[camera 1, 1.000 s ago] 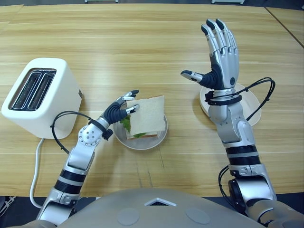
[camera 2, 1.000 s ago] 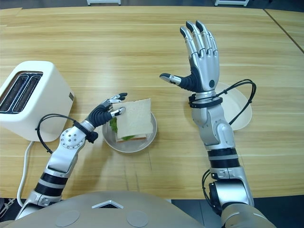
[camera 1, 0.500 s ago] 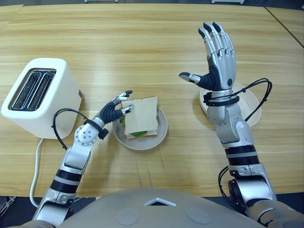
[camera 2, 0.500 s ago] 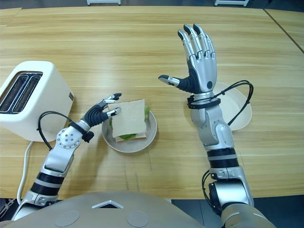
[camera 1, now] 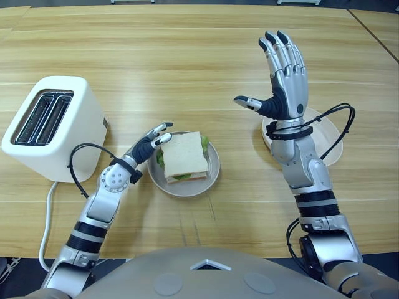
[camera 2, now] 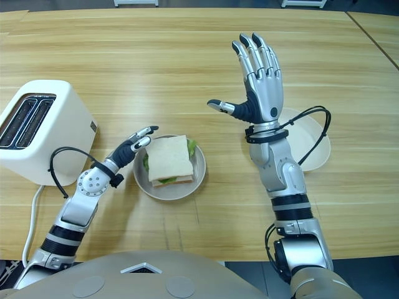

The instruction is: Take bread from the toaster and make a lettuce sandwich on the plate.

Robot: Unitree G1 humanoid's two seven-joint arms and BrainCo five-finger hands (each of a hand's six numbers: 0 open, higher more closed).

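Note:
A sandwich (camera 1: 184, 156) lies on the round plate (camera 1: 201, 185) in the middle of the table. Its top slice of white bread lies flat, and green lettuce (camera 1: 203, 142) pokes out at the edges. My left hand (camera 1: 151, 141) rests just left of the plate's rim, open, with its fingertips close to the bread and holding nothing. My right hand (camera 1: 283, 75) is raised upright above the table to the right, open with its fingers spread. The white toaster (camera 1: 59, 124) stands at the far left, and its two slots (camera 1: 43, 116) look dark and empty.
A second white plate (camera 1: 330, 134) lies behind my right forearm, with the arm's black cable looping over it. The toaster's white cord (camera 1: 45, 224) runs down toward the table's front edge. Bare wooden tabletop stretches across the back.
The top bread slice, held tilted in my left hand, now lies flat on the sandwich. My left hand has let go and drawn slightly back left. The right hand has hardly moved.

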